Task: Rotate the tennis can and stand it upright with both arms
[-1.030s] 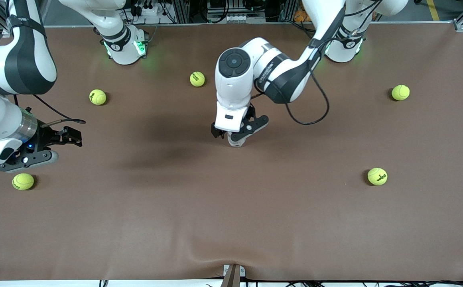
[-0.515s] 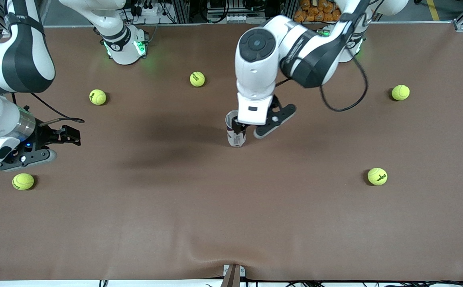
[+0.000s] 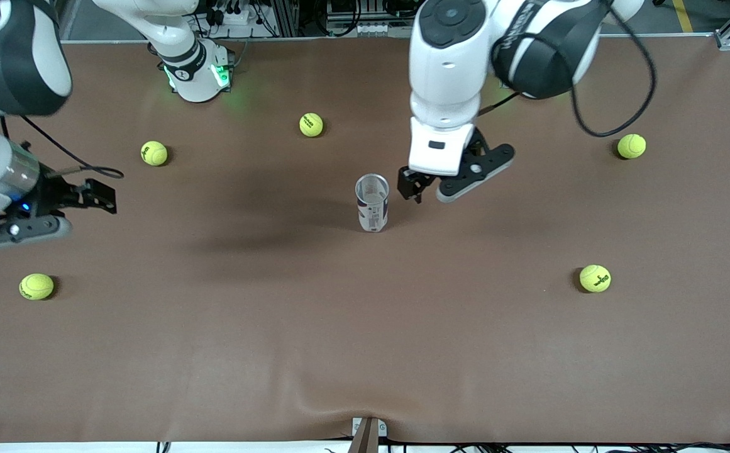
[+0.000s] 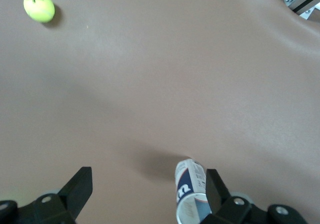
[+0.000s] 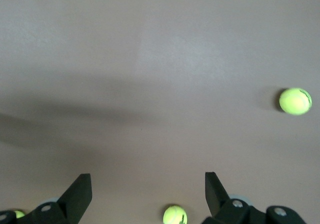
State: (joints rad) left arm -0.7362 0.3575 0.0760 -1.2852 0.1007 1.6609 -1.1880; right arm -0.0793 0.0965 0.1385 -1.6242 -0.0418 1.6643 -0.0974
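Left wrist view crops tennis can (image 4: 191,191) top.

Little lettering is legible — the tennis can (image 4: 190,190) carries part of a white logo on its dark blue band in the left wrist view, too cut off to read. Dark printed marks sit on the tennis balls (image 3: 595,278) and the left arm (image 3: 519,28) — none readable.
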